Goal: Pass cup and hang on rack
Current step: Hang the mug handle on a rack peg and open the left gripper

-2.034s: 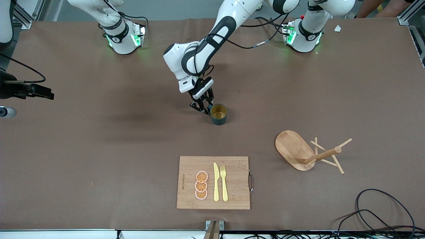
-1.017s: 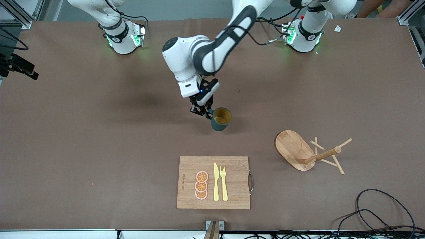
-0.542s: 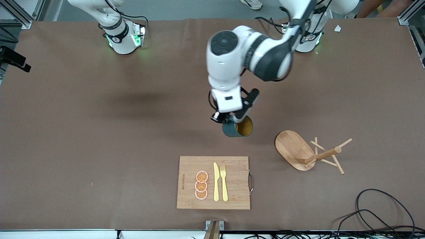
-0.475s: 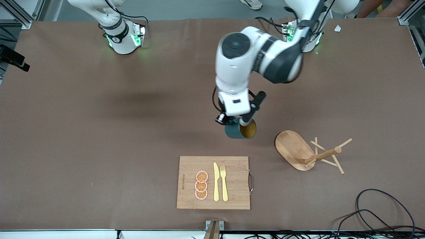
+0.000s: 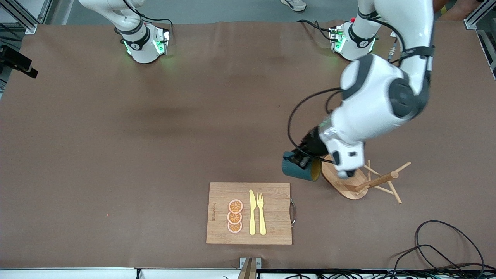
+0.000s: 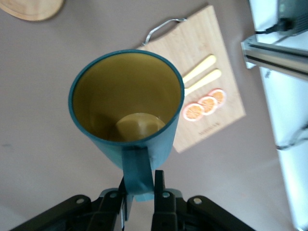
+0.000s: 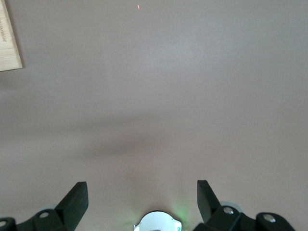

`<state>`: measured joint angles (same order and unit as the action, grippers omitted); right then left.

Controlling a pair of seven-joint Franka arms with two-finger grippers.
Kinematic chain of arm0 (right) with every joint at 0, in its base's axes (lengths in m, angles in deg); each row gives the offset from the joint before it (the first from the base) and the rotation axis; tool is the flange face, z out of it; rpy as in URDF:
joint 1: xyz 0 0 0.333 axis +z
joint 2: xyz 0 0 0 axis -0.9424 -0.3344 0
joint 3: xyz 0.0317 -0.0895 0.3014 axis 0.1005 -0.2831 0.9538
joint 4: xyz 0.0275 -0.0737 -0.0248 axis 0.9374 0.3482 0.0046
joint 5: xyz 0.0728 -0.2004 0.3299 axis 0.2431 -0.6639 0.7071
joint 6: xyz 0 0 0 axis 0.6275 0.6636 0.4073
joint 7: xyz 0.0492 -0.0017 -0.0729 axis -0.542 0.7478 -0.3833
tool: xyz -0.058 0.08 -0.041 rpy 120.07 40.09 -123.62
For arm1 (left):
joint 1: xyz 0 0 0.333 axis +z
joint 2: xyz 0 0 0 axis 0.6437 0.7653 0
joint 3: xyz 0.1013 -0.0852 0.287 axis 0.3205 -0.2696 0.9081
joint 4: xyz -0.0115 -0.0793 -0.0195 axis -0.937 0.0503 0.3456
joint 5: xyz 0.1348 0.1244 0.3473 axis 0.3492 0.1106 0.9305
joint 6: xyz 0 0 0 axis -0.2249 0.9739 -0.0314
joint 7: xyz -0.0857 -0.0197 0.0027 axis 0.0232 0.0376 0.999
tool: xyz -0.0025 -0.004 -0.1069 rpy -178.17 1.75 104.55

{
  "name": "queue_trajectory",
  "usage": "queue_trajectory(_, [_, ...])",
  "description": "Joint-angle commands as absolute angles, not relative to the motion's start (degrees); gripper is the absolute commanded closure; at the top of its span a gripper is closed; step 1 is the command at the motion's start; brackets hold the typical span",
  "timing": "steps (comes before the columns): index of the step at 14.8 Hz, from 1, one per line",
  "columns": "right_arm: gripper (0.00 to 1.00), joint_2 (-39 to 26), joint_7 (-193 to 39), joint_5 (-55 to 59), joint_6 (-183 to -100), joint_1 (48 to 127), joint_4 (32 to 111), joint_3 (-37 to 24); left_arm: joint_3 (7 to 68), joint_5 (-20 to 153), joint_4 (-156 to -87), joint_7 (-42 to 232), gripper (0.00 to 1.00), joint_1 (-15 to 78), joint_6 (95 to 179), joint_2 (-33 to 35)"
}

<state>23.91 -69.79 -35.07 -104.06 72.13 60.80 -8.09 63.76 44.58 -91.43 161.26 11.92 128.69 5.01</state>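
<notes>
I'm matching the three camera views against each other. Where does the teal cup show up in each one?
Front view: the cup hangs tipped on its side in the left gripper, over the table beside the rack.
Left wrist view: the cup fills the middle, its handle pinched between the fingers.
Right wrist view: not in it.
Shared landmark: the cutting board.
</notes>
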Motion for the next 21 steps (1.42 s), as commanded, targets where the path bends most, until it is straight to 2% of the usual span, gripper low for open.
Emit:
queue_trajectory(1, [0.00,24.16,-69.05,-34.10,-104.14,72.22,60.90,-8.52,63.18,37.73,-93.12,157.19,0.99,16.15,126.87,3.01])
queue_trajectory(4, [0.00,24.07,-69.32,-34.09,-105.20,72.22,60.73,-8.53,63.18,32.20,-93.21,152.29,0.99,19.84,123.19,3.63])
queue_trajectory(12, [0.00,23.63,-69.50,-34.45,-105.03,71.96,61.08,-8.44,63.27,20.33,-93.83,138.38,0.99,31.80,105.87,6.88])
queue_trajectory(21, [0.00,23.72,-69.85,-36.03,-104.76,72.22,61.08,-8.44,63.35,18.99,-95.49,139.17,0.99,33.65,101.81,8.64])
